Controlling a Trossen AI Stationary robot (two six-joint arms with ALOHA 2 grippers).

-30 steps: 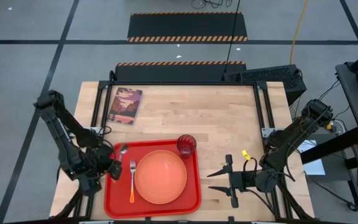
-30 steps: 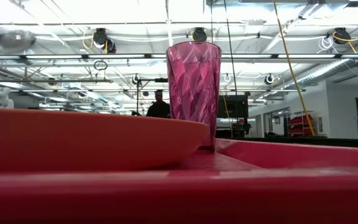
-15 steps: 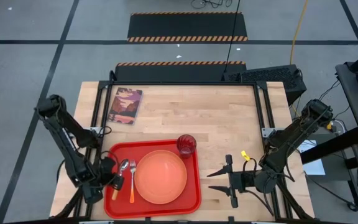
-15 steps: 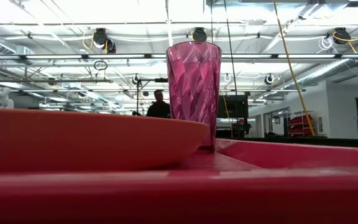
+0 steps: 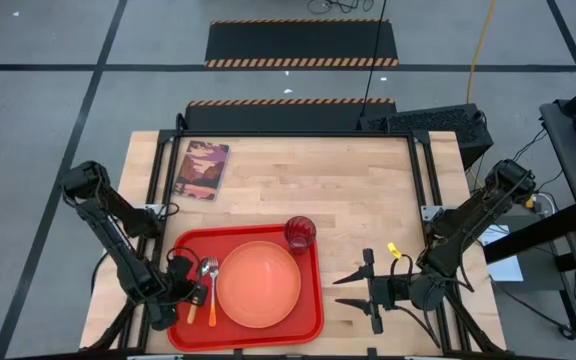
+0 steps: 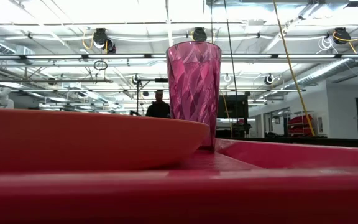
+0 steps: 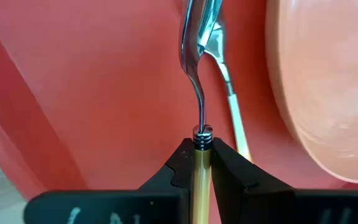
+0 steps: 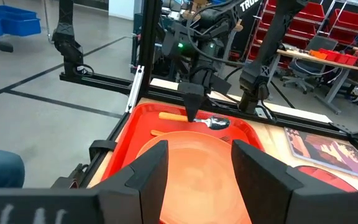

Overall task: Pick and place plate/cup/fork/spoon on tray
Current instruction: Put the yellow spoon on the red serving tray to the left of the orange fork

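- Red is what I see most: the tray (image 5: 306,325) sits at the bottom middle of my high view, on the wooden table (image 5: 348,190).
- The orange plate (image 5: 258,284) lies flat in the middle of the tray. It is much wider than anything else on it.
- The cup (image 5: 300,233) stands up straight at the tray's upper right corner, just beside the plate's edge. In my low view the cup (image 6: 193,87) rises tall in the middle of the frame, behind the plate (image 6: 86,140).
- The fork (image 5: 212,292) lies on the tray just left of the plate, tines toward the top of the frame.
- The spoon (image 5: 200,281) is just left of the fork, with its bowl up near the fork's tines.
- My left gripper (image 5: 193,296) is low over the tray's left side. In the left wrist view its fingers (image 7: 180,163) are pinched tight on the spoon's (image 7: 197,68) yellow handle.
- My right gripper (image 5: 346,293) waits over the table right of the tray, near the bottom of the frame. Its fingers are spread apart and hold nothing.
- A small book (image 5: 201,170) lies at the upper left of the table, well apart from the tray.
- A person (image 6: 159,106) stands far back in the room, in the middle of my low view.
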